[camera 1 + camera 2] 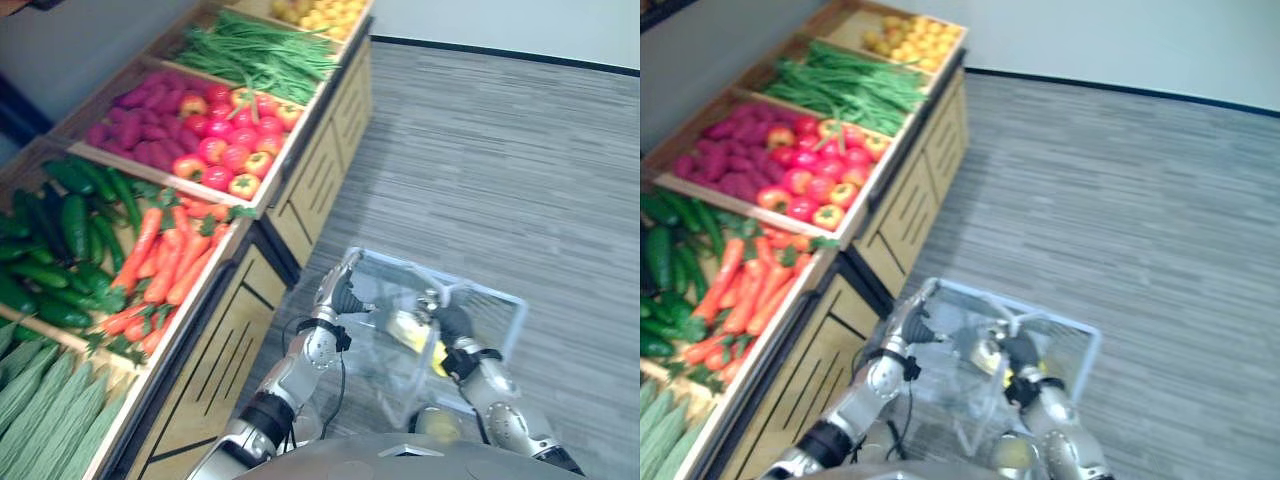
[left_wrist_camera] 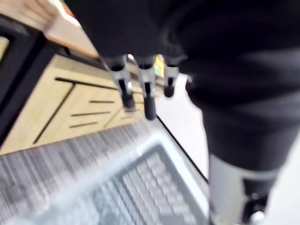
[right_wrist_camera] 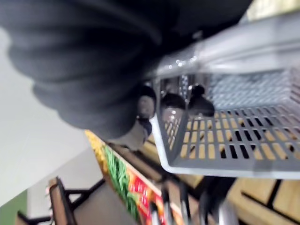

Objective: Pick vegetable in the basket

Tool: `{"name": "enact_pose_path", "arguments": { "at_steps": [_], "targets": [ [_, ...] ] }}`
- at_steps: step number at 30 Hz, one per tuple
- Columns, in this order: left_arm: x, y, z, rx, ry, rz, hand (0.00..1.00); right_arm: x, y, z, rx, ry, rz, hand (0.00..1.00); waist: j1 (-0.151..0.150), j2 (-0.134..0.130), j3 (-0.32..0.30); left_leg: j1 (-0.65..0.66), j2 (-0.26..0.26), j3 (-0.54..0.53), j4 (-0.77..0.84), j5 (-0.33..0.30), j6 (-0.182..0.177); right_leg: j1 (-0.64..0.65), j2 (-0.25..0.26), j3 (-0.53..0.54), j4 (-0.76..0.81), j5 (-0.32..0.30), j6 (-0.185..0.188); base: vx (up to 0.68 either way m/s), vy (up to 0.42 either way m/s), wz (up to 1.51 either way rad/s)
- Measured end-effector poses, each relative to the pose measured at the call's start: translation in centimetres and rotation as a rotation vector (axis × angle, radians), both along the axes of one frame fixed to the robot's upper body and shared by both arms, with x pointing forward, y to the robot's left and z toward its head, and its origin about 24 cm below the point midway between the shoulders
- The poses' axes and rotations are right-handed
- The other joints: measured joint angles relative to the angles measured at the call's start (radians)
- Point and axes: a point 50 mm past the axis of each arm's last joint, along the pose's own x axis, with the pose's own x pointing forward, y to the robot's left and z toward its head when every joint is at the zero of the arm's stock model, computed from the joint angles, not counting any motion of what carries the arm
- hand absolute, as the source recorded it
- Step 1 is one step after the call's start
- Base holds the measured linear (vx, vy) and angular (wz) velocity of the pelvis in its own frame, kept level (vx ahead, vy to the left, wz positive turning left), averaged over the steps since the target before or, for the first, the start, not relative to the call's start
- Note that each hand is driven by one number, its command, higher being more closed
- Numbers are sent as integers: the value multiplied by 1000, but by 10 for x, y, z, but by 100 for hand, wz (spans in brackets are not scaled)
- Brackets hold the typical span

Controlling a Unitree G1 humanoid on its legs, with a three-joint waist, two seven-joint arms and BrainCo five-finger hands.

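Left eye view: your right hand [image 1: 455,325] is closed round the basket [image 1: 505,300] handle at 4 o'clock. Your left hand [image 1: 338,285], fingers relaxed and empty, is hovering just beside it. Carrots [image 1: 165,260] are lying on the stand [image 1: 200,370] at 9 o'clock.

Pale, see-through basket [image 1: 490,292] with slotted walls, upright, low over the floor [image 1: 520,150], just beside the stall [image 1: 320,170]; something yellow [image 1: 410,328] inside, kind unclear. In the stall's crates: carrots [image 1: 165,260] next to cucumbers [image 1: 62,235], tomatoes [image 1: 232,140] next to purple tubers [image 1: 140,125], beans [image 1: 260,50] beyond.
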Motion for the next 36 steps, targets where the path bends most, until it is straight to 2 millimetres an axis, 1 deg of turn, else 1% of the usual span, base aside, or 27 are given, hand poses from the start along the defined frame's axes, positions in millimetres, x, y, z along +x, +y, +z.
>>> {"name": "enact_pose_path", "arguments": {
  "at_steps": [1,2,3,4,5,6,7,8,10,11,12,13,14,15,16,17,18,20,21,24,25,26,27,28,29,33,36],
  "targets": [
    [-4,8,-2,-25,14,27,0,-3,-10,-7,-46,49,-55,100,4,-10,0,10,-44,-31,-46,-8,10,35,-4,-48,-3,2,5,262,101,139],
    [-11,18,-7,-48,48,57,0,-10,-21,-15,-98,111,-113,100,14,-17,-5,37,-82,-67,-88,-7,10,64,-22,-81,33,6,13,275,63,128],
    [-16,23,-9,-52,61,72,0,-13,-26,-19,-131,139,-140,100,16,-20,-7,55,-97,-86,-106,-6,8,73,-36,-92,75,7,14,290,44,116],
    [-25,32,-12,-68,83,103,0,-16,-35,-22,-207,183,-183,100,17,-19,-12,89,-121,-132,-138,-3,4,72,-72,-116,202,19,30,365,54,128],
    [-30,39,-12,-73,81,114,0,-21,-44,-24,-277,223,-231,100,13,-20,-14,121,-139,-196,-169,1,-3,48,-114,-113,368,66,43,313,31,136],
    [-31,40,-10,-71,73,113,0,-24,-48,-26,-293,244,-252,100,12,-19,-17,133,-143,-224,-184,4,-6,26,-133,-100,449,100,39,321,-36,144],
    [-34,45,-4,-70,43,117,0,-32,-54,-33,-334,306,-284,100,12,-28,-29,141,-146,-282,-209,11,-15,-47,-145,-32,610,88,31,306,-125,129],
    [-34,49,4,-91,7,130,0,-33,-58,-37,-368,351,-316,100,12,-33,-32,154,-146,-333,-235,25,-28,-130,-130,48,724,24,22,288,-151,123],
    [-33,48,10,-111,-29,137,0,-41,-66,-42,-393,402,-368,100,11,-25,-35,174,-140,-396,-262,42,-44,-205,-89,117,762,-30,21,247,-171,116],
    [-31,47,18,-127,-65,138,0,-53,-70,-49,-405,463,-393,100,4,-19,-37,189,-132,-464,-278,58,-62,-248,-60,150,733,-65,3,272,-252,179],
    [-27,45,27,-142,-116,133,0,-69,-72,-57,-395,526,-418,100,-10,-17,-38,189,-125,-538,-281,69,-76,-275,-42,181,658,-90,-8,210,-256,182],
    [-25,44,33,-150,-145,127,0,-78,-73,-61,-389,559,-435,100,-15,-17,-38,183,-124,-580,-281,74,-85,-285,-35,206,604,-92,-12,154,-324,203],
    [-18,41,42,-172,-195,110,0,-91,-74,-67,-381,609,-455,100,-17,-20,-41,164,-125,-652,-282,86,-105,-306,-24,287,477,-90,-10,88,-375,197],
    [-9,42,53,-178,-247,103,0,-104,-72,-73,-363,656,-464,100,-18,-45,-47,142,-144,-717,-297,96,-135,-307,-16,395,308,-52,-11,49,-403,195],
    [-6,45,61,-169,-281,95,0,-109,-69,-77,-338,673,-482,100,-19,-80,-49,135,-171,-750,-310,95,-148,-299,-28,470,217,-16,-25,28,-450,174],
    [0,40,65,-175,-302,77,0,-113,-67,-82,-302,703,-504,100,-19,-81,-48,139,-169,-787,-347,119,-187,-284,-31,457,195,-23,2,72,-421,143],
    [1,34,71,-191,-324,45,0,-113,-75,-79,-314,694,-525,100,-13,-36,-52,135,-133,-774,-348,146,-218,-242,14,432,150,-14,14,106,-372,116],
    [7,26,82,-192,-376,1,0,-107,-75,-80,-291,688,-515,100,6,-1,-50,169,-76,-753,-404,181,-238,-230,74,427,167,-12,-15,112,-260,44],
    [10,24,84,-161,-393,-14,0,-99,-71,-81,-273,686,-499,100,10,0,-50,195,-54,-738,-439,211,-237,-229,102,430,174,-12,-16,81,-217,10],
    [13,30,84,-52,-413,-28,0,-87,-70,-79,-268,661,-483,100,5,2,-51,214,-25,-705,-457,225,-230,-219,137,442,158,-6,-27,49,-162,-18],
    [15,36,79,12,-405,-22,0,-80,-71,-77,-272,644,-480,100,6,6,-48,216,-22,-685,-457,227,-229,-219,144,456,135,5,-45,20,-31,-41],
    [21,43,74,88,-388,-6,0,-73,-72,-75,-279,629,-470,100,1,13,-39,211,-24,-675,-457,228,-229,-216,146,466,107,15,-59,-8,-10,-35],
    [27,48,70,139,-374,11,0,-68,-72,-73,-293,621,-455,100,-7,20,-26,203,-29,-669,-455,229,-227,-216,147,468,90,25,-61,-59,32,-18],
    [37,55,64,210,-344,43,0,-61,-71,-71,-313,612,-430,100,-26,34,-4,186,-36,-658,-456,230,-226,-229,142,476,68,42,-59,-59,29,-10],
    [41,58,63,233,-332,56,0,-59,-70,-71,-313,608,-424,100,-28,44,2,183,-39,-653,-458,230,-226,-234,141,482,60,51,-58,-74,66,-15],
    [50,75,56,340,-288,106,0,-51,-66,-68,-313,579,-410,100,-55,40,33,170,-62,-602,-474,231,-216,-262,120,507,32,72,-42,-64,93,-22],
    [66,85,56,458,-273,115,0,-50,-70,-63,-330,548,-427,100,-77,52,60,153,-83,-598,-505,250,-204,-270,103,507,-15,105,-28,-9,94,2]
  ]
}}
